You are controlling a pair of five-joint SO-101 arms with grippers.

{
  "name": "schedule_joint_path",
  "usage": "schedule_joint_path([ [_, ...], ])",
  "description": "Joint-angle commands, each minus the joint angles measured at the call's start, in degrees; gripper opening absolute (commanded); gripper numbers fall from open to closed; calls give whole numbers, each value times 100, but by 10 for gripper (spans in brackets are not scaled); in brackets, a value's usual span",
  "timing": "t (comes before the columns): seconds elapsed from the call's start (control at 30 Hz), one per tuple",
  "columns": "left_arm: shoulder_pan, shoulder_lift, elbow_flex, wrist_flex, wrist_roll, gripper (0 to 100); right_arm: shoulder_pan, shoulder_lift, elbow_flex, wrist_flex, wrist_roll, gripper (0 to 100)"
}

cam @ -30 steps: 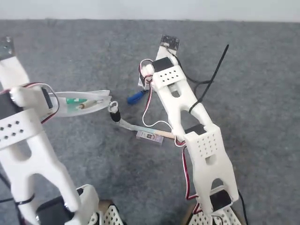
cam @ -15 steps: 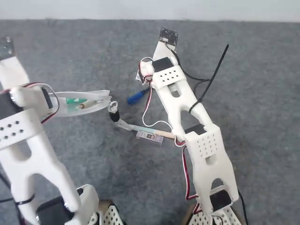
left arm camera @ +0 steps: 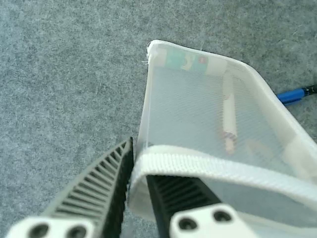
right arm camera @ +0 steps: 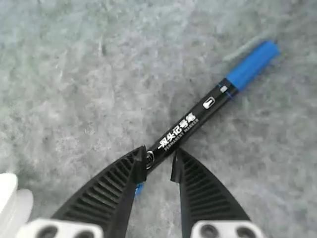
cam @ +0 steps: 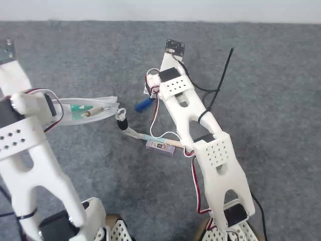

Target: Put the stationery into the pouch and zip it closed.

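Observation:
A white mesh pouch (cam: 93, 110) hangs open at the left, and my left gripper (left arm camera: 139, 163) is shut on its zip-band edge (left arm camera: 208, 168). Inside the pouch (left arm camera: 198, 109) lie a green-labelled item (left arm camera: 183, 58) and a pale pencil (left arm camera: 228, 114). A black marker with a blue cap (right arm camera: 198, 119) lies on the grey carpet. My right gripper (right arm camera: 158, 161) has its fingers slightly open astride the marker's tail end. In the high view the marker's blue cap (cam: 144, 104) pokes out beside my right arm (cam: 175, 90), a short way right of the pouch mouth.
On the carpet between the arms lie a slim pen-like stick (cam: 150, 137), a small lilac block (cam: 160, 146) and a black-and-white clip (cam: 122, 120). A black cable (cam: 220, 80) rises from the right arm. Open carpet lies at the far side and to the right.
My right arm has swung slightly left, its wrist and cable shifting with it. The marker has barely moved. The left arm and the pouch are still.

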Motion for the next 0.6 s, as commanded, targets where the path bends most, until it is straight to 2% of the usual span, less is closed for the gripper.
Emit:
schedule_joint_path([
  [0.0,-62,-88,-180,-26,-44,9,-57,-13,-149,251,70,87],
  [0.27,-62,-88,-171,-26,-44,9,-66,-57,-158,1130,44,91],
  [0.57,-62,-88,-171,-26,-44,9,-154,-1033,-149,1692,70,86],
])
